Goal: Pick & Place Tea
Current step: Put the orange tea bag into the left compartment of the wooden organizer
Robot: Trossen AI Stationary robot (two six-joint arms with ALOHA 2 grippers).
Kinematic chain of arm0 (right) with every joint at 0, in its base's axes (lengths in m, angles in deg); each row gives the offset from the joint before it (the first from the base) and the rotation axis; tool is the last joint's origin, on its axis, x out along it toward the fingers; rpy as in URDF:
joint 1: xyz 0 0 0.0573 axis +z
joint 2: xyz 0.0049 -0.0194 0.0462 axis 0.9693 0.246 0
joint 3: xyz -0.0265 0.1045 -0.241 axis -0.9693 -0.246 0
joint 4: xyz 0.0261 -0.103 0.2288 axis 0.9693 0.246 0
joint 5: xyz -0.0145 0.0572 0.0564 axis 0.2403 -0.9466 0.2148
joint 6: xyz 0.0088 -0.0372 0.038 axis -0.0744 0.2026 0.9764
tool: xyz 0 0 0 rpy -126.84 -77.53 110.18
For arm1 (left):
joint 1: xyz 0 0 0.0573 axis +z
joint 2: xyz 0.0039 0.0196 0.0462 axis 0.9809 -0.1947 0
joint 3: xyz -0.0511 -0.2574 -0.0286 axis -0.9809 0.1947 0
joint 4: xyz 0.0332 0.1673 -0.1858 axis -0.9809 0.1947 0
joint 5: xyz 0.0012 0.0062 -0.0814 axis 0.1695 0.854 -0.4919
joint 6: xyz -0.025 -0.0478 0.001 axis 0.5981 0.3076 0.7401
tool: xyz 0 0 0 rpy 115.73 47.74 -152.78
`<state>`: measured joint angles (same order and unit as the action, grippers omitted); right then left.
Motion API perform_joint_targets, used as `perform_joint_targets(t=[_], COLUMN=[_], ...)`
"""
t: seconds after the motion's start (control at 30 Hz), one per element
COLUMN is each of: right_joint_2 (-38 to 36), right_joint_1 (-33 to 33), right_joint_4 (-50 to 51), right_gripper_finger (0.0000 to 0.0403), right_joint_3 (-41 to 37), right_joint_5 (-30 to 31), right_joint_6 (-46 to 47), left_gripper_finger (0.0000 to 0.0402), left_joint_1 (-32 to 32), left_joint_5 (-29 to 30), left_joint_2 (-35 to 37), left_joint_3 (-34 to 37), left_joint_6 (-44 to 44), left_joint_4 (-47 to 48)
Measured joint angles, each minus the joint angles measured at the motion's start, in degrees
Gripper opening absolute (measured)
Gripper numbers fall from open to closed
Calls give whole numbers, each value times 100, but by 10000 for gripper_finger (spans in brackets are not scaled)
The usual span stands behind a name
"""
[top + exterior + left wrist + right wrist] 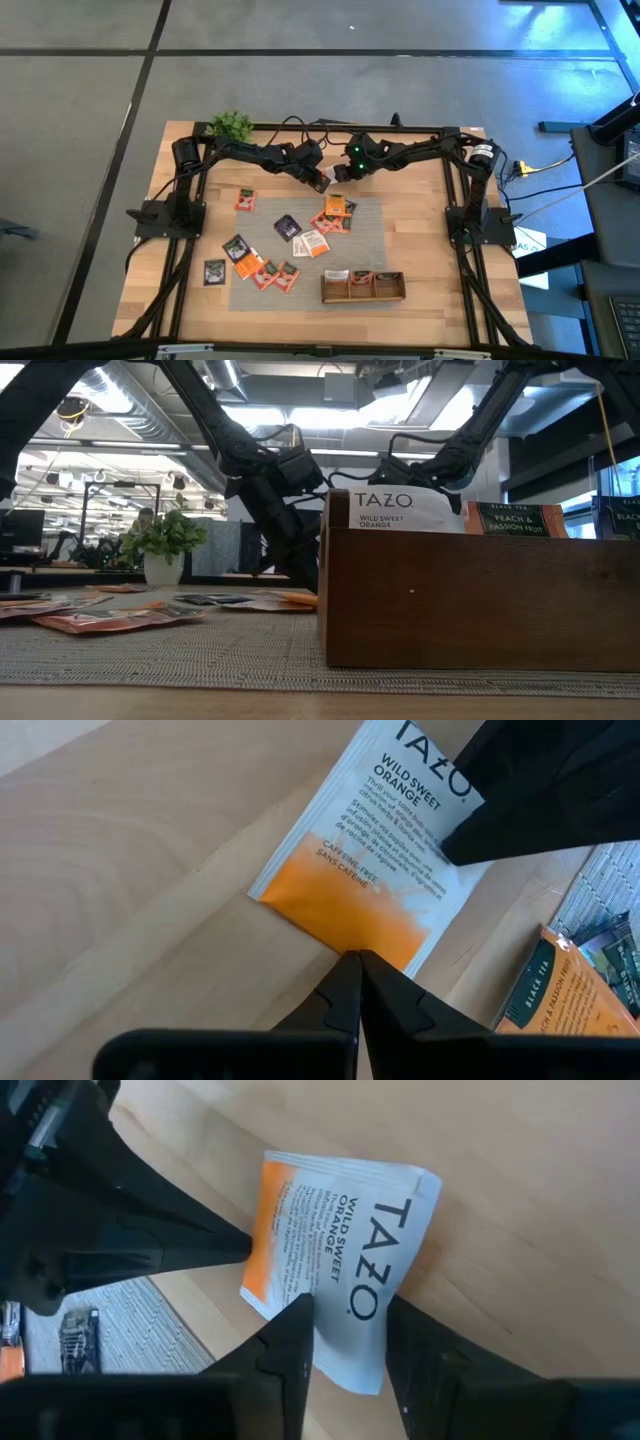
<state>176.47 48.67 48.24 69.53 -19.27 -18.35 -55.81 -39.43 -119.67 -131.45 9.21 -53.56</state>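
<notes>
High view: both arms meet over the table's far middle, the sachet (332, 177) between them. Left wrist: left gripper (358, 963) pinched shut on its orange edge. Right wrist: right gripper (350, 1320) straddling the Wild Sweet Orange sachet, fingers apart. Both pulling could tear or drop it

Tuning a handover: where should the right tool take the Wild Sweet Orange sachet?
By the free white TAZO end of the Wild Sweet Orange sachet, coming from the side opposite the left tool, which seems to pinch the orange edge. The sachet is thin and flat, so the open right tool should close on its two faces.
</notes>
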Motion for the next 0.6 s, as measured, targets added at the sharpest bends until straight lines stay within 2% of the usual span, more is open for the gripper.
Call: perform_joint_targets(t=[0.43, 0.6], right_joint_2=[-71, -76], right_joint_1=[-276, -276], right_joint_4=[81, 79], right_gripper_finger=[104, 118], right_joint_3=[-17, -17], right_joint_5=[-430, -462], right_joint_6=[54, -33], left_gripper_finger=[3, 2], left_joint_1=[-72, -70], left_joint_5=[-83, -93], left_joint_2=[2, 2], left_joint_3=[-6, 1], left_joint_6=[-67, -121], left_joint_4=[134, 30])
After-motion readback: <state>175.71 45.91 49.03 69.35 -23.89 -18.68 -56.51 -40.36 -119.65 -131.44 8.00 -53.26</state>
